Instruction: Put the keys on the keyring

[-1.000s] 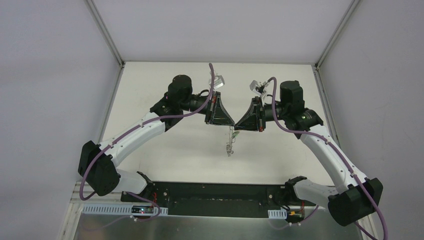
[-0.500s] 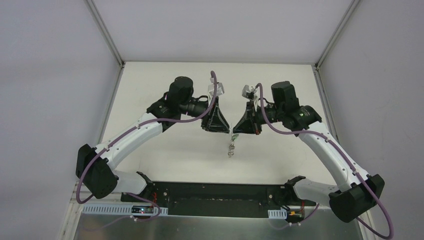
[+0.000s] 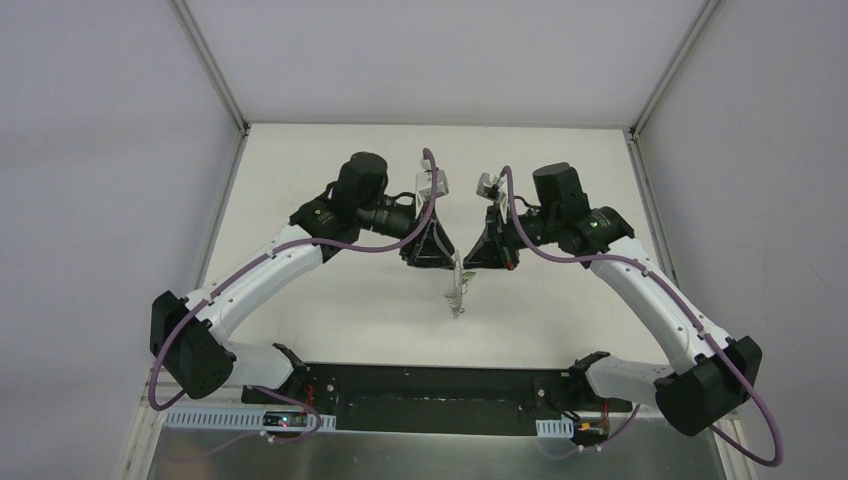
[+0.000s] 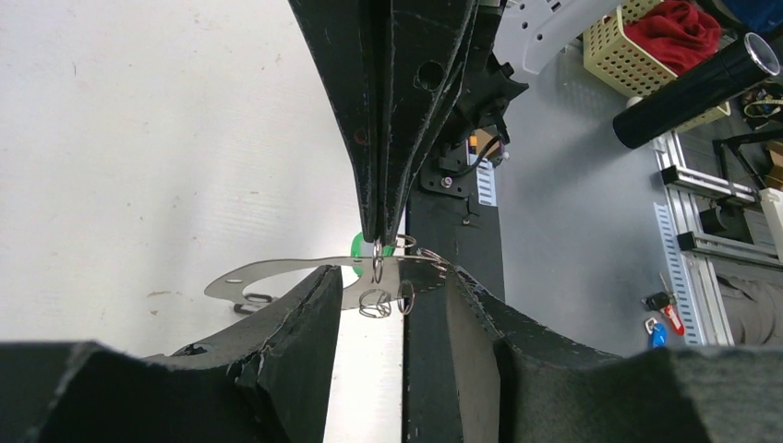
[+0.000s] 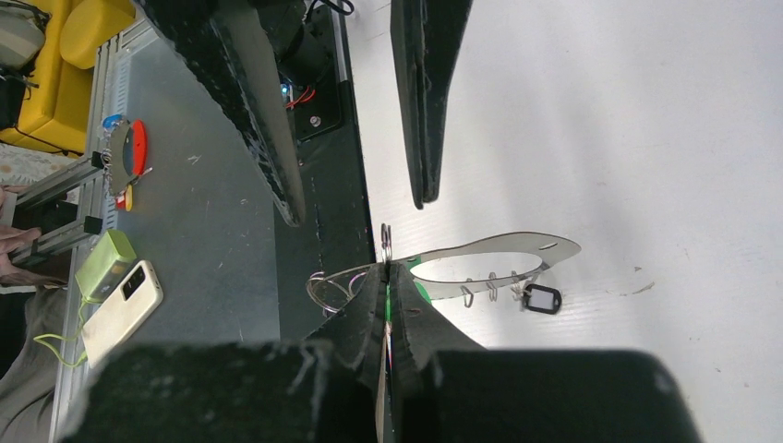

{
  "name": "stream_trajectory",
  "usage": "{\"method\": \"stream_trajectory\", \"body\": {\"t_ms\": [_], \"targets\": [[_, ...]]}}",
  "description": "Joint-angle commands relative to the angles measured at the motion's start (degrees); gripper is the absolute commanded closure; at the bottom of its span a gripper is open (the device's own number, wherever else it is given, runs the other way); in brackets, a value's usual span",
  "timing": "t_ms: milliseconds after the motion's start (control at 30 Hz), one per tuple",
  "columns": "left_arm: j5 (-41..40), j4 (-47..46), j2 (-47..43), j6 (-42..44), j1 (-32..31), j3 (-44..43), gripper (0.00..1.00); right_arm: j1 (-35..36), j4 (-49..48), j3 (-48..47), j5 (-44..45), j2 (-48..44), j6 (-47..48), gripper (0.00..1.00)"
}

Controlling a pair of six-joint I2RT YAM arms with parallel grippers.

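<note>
Silver keyring [image 5: 568, 249] now hangs from right gripper [image 5: 384, 272] alone, pinched shut on a small wire ring, as left gripper [image 5: 358, 208] half-opens, empty.

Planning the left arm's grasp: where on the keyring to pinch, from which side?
Probably bare wire of the keyring, clear of the black tag and the right gripper, shut on a small wire ring. Come from opposite that gripper: the thin loop juts sideways.

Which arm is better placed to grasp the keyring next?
Left. The left end effector is open, facing the keyring; the right end effector is shut, apparently on a small wire ring, so busy.
</note>
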State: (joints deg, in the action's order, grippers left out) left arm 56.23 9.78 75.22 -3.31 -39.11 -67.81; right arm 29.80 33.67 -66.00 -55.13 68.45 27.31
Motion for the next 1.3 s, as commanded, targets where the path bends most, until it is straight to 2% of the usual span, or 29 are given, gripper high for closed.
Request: {"method": "stream_trajectory", "body": {"t_ms": [0,167,400,533,867,1000,1100,1267], "targets": [[-0.21,-0.94,1.04,2.78,-1.15,-2.11,0.54,0.27,-2.59,-3.04,-3.32,0.02,-1.15,1.0],[-0.68,-1.37,2.17,2.78,-1.88,-2.23,0.58,0.34,-3.4,-2.52,-3.99,0.22,-1.86,1.0],[-0.27,-1.63,3.35,1.73,-2.28,-2.85,0.75,0.25,-4.05,-1.76,-3.92,-0.04,-2.09,1.0],[-0.16,-1.52,3.27,1.6,-2.28,-2.84,0.81,0.21,-4.48,-1.05,-3.67,-0.5,-2.16,1.0],[0.6,-1.21,2.85,1.47,-2.28,-3.2,0.82,-0.11,-5.21,0.23,-3.7,-1.03,-2.48,1.0],[0.85,-1.1,2.83,1.3,-2.28,-3.2,0.88,-0.35,-5.41,0.51,-3.69,-1.08,-2.53,1.0],[1.14,-0.64,2.75,1.5,-2.27,-3.2,0.99,-0.52,-5.7,0.91,-3.67,-1.28,-2.74,1.0],[0.9,1.51,1.62,2.78,-2.24,-3.18,1.0,-1.38,-7.13,1.51,-4.37,-2.05,-4.3,1.0]]}}
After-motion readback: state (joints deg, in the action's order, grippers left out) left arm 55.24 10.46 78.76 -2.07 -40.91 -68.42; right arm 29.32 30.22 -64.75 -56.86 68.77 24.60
